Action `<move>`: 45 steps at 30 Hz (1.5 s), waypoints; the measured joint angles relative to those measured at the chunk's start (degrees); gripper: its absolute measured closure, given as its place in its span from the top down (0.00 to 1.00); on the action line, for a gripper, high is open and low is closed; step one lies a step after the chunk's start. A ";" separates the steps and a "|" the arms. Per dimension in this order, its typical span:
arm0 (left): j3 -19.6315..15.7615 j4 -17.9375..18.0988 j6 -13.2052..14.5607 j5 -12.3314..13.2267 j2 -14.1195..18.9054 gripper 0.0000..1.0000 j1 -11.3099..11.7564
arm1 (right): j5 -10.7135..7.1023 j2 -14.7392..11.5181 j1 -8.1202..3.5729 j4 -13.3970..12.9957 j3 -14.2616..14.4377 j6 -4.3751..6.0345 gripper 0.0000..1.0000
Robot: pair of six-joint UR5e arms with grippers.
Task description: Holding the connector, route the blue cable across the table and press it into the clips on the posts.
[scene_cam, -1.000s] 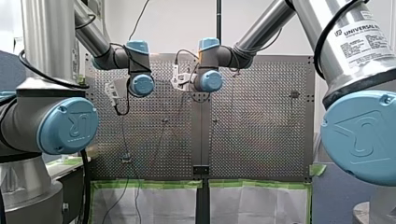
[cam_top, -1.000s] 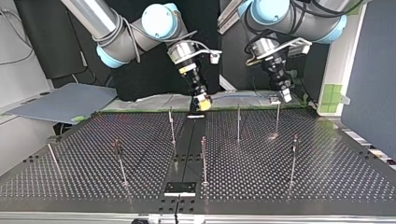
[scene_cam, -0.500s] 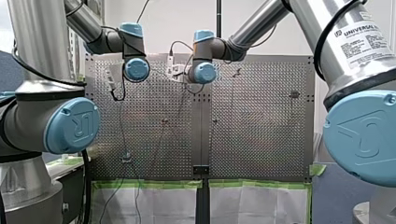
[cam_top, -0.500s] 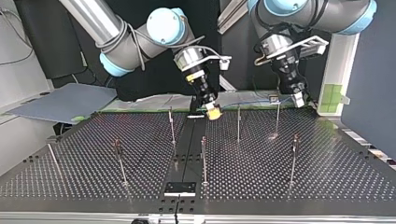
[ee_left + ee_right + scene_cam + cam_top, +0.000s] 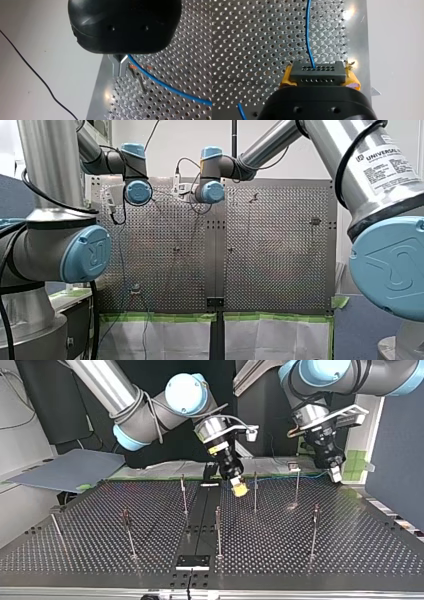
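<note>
Blue cable [image 5: 308, 32] is stretched in the air between the two grippers, along the edge of the worktop [image 5: 100, 525] nearest the arms.

Taken from the top view's left, the right gripper [image 5: 240, 488] hangs well to the left of the clip post [image 5: 297, 487]. Its yellow-padded jaws are clenched on the dark connector [image 5: 317, 73], and the cable leaves from the connector's holed face. The span then passes close by the clip post, near the clip [image 5: 294, 466] at its top. Whether it touches cannot be told, and it is not judged to be seated.

Just to the right of the clip post the left gripper [image 5: 336, 476] is found. In its wrist view the metal jaws appear closed on the cable, which runs out from them over the perforated plate.

The routing step is judged to be at its start, with no clip filled. For the next move the span would need to be lined up with the clip's mouth and pressed down. Tension would have to be held between both grasps so that the cable does not sag past the clip post.
</note>
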 joint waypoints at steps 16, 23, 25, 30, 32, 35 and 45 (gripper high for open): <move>3.42 3.96 -1.69 5.97 -6.62 0.00 2.49 | -0.06 5.08 -0.74 2.10 -5.17 0.94 0.00; 5.55 4.64 -2.35 6.55 -9.81 0.00 3.34 | -0.58 6.19 -1.34 2.50 -7.61 1.42 0.00; 6.11 4.94 -2.52 6.87 -10.56 0.00 3.64 | -0.62 6.51 -1.46 3.00 -8.57 1.50 0.00; 7.25 5.54 -2.74 7.12 -11.10 0.00 4.32 | -0.71 7.16 -1.56 3.73 -10.56 1.55 0.00; 7.67 5.62 -2.76 7.17 -11.15 0.00 4.71 | -0.82 7.37 -1.57 3.82 -11.03 1.55 0.00; 8.03 5.68 -2.78 7.51 -11.24 0.00 5.25 | -0.91 7.57 -1.58 3.83 -11.45 1.55 0.00; 8.54 5.98 -3.46 10.51 -12.92 0.00 6.56 | -0.88 8.14 -1.78 3.90 -11.69 1.61 0.00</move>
